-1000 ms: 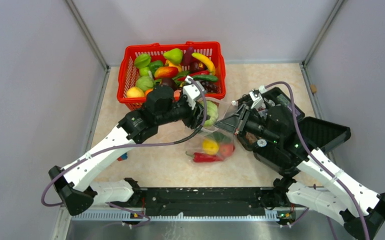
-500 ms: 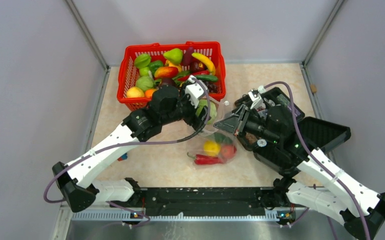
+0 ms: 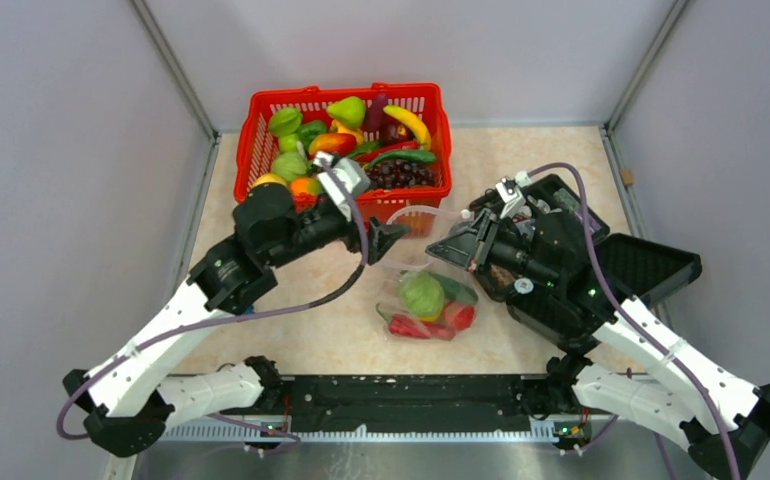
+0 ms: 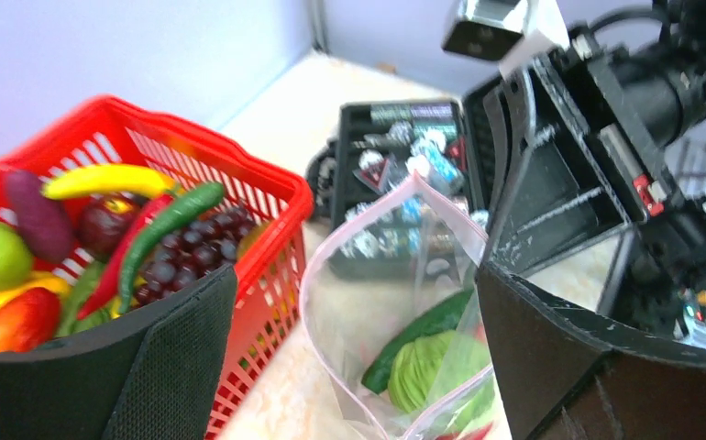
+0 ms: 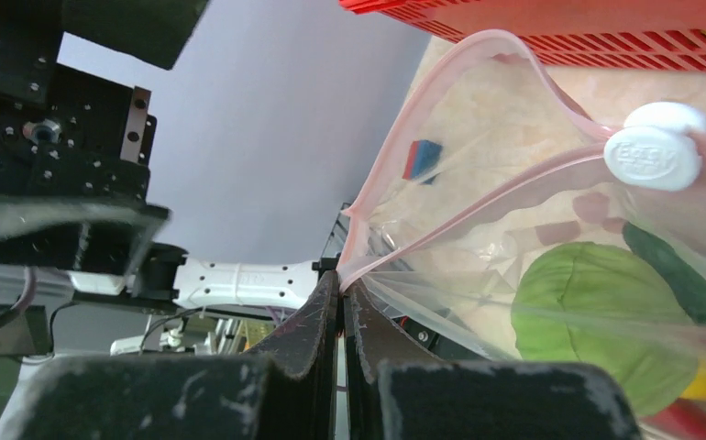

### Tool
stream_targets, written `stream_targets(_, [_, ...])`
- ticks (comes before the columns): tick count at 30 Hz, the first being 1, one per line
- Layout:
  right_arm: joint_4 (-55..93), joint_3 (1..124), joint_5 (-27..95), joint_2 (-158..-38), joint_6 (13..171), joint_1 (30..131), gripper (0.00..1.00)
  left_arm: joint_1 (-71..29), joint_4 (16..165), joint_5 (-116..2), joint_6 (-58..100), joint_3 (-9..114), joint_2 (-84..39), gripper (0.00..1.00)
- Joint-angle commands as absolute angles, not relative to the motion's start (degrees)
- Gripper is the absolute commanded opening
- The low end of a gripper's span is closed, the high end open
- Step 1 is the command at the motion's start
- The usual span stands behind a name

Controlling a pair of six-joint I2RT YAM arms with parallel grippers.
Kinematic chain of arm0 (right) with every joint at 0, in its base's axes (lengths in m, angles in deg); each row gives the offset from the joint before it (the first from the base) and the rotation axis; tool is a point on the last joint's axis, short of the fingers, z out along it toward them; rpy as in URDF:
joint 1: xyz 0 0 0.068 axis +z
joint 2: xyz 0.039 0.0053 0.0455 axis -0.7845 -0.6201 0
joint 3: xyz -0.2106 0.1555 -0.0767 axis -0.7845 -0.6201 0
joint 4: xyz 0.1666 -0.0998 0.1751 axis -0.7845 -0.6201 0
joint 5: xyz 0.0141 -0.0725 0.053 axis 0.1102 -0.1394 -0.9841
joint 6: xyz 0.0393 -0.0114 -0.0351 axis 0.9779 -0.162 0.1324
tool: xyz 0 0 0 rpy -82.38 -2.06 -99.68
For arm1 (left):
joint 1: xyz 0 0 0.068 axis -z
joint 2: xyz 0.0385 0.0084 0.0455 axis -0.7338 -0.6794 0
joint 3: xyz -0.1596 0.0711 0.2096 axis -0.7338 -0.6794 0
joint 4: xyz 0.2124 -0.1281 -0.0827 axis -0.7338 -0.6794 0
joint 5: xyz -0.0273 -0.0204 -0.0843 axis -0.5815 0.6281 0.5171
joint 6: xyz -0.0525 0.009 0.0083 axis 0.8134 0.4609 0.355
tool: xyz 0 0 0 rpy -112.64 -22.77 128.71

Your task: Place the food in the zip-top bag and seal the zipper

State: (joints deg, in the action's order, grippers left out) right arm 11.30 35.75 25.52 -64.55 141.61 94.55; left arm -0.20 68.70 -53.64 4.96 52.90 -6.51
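My right claw [image 5: 340,280] is clamped tight on a corner of the zip-top bag [image 5: 533,183], at lower centre of its wrist view. I judge the pinch is there to lift that corner, so the mouth gapes and food can drop in. My left claw [image 4: 357,275] stands wide with nothing in it. It faces the mouth, with the red basket [image 4: 239,165] at the left of its view. From there it could, I think, either reach for more fruit or go for the closure.

From overhead, the left claw [image 3: 386,232] sits at centre frame just beside the bag's raised mouth. The right claw [image 3: 433,250] is on the opposite side. The bag's belly [image 3: 426,300] lies on the tabletop [image 3: 311,330] at lower centre. Inside it are a green cabbage [image 3: 421,295], a cucumber [image 3: 456,288], a red chili [image 3: 411,328] and a tomato [image 3: 459,315]. The basket above is heaped with more food, so filling looks unfinished.

Only the right wrist view shows the zipper [image 5: 501,37] clearly: its two pink lips arch apart, unsealed, and the white slider [image 5: 652,156] sits at the right. Only the left wrist view looks down into the mouth, and it shows the black case [image 4: 404,137] through the film.
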Motion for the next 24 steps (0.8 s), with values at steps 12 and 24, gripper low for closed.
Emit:
stream_targets(12, [22.2,35.8,22.0,-58.8,134.5,95.1,0.0,-0.6,78.4,-86.3,7.1,44.3,2.0,0.99])
stream_targets(24, [6.4,37.0,30.5,-63.1,135.0,95.1,0.0,-20.7,71.4,-60.9,14.7,53.8,-8.0,0.99])
